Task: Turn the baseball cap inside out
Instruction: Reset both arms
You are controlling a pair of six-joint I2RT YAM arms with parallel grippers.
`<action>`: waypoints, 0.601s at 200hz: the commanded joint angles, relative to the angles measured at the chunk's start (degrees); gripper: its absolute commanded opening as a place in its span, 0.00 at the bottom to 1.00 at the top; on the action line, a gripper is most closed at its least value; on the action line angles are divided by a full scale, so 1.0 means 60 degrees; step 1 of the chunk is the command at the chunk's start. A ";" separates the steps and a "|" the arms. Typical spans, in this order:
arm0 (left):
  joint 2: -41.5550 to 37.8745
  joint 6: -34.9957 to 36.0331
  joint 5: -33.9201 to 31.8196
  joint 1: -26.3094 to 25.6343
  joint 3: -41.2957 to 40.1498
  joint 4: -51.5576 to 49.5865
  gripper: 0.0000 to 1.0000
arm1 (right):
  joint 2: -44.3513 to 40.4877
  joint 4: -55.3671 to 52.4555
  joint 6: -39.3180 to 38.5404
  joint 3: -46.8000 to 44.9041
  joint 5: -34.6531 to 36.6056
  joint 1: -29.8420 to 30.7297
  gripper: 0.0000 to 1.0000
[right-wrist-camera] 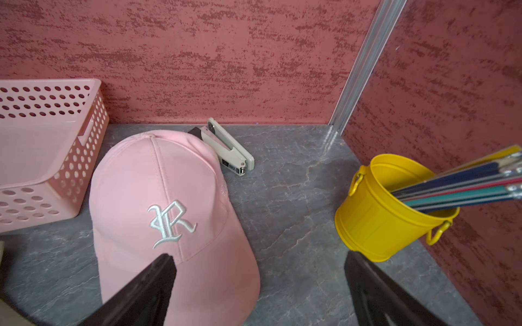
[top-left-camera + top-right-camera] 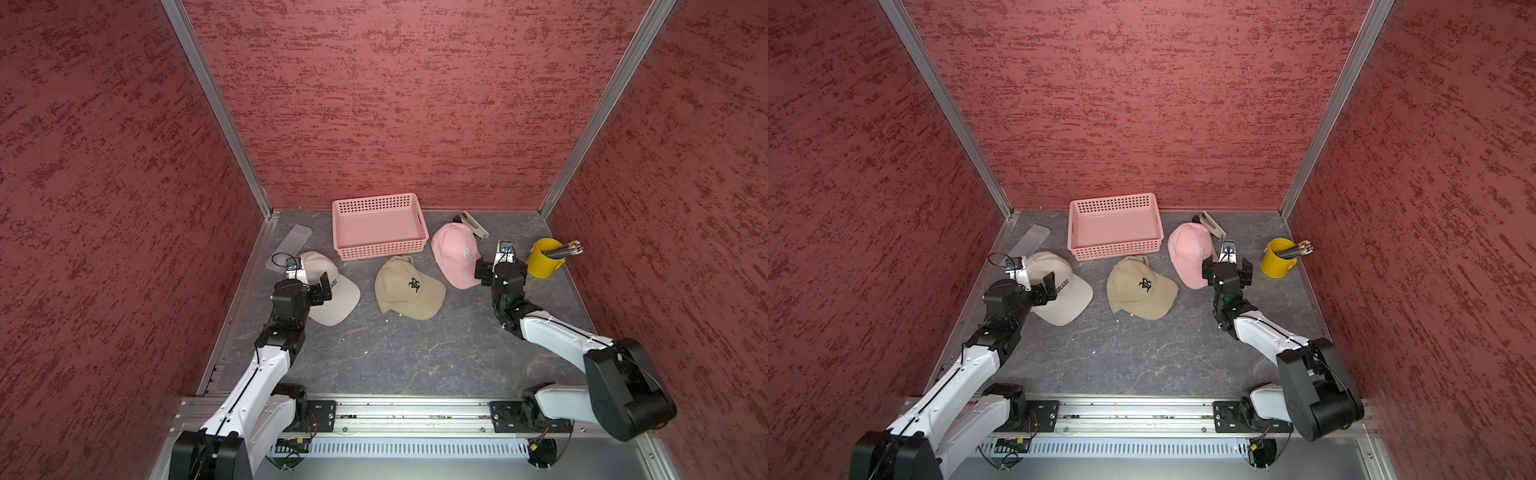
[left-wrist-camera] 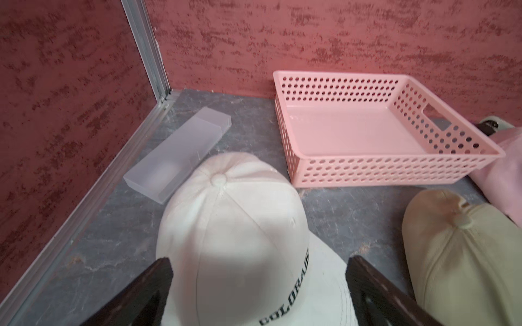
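Black left tool (image 3: 260,261) and right tool (image 1: 260,256) — both spread wide, gripping nothing.

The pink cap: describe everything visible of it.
The pink cap is soft cloth with stitched panels, a top button and a white embroidered R in front. It sits crown up, right side out, brim toward the robot, on the grey table beside the pink basket. Its crown hides part of the stapler.
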 commanded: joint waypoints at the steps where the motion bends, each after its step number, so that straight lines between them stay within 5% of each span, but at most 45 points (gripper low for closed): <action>1: 0.0303 0.0251 -0.0249 0.0243 -0.0083 0.1808 1.00 | -0.0240 0.0838 -0.0229 -0.0365 -0.0489 -0.0571 0.98; 120: 0.1411 0.0695 0.1031 0.0558 -0.1057 0.4064 1.00 | 0.1637 0.5377 -0.0762 -0.2299 -0.2050 -0.1379 0.98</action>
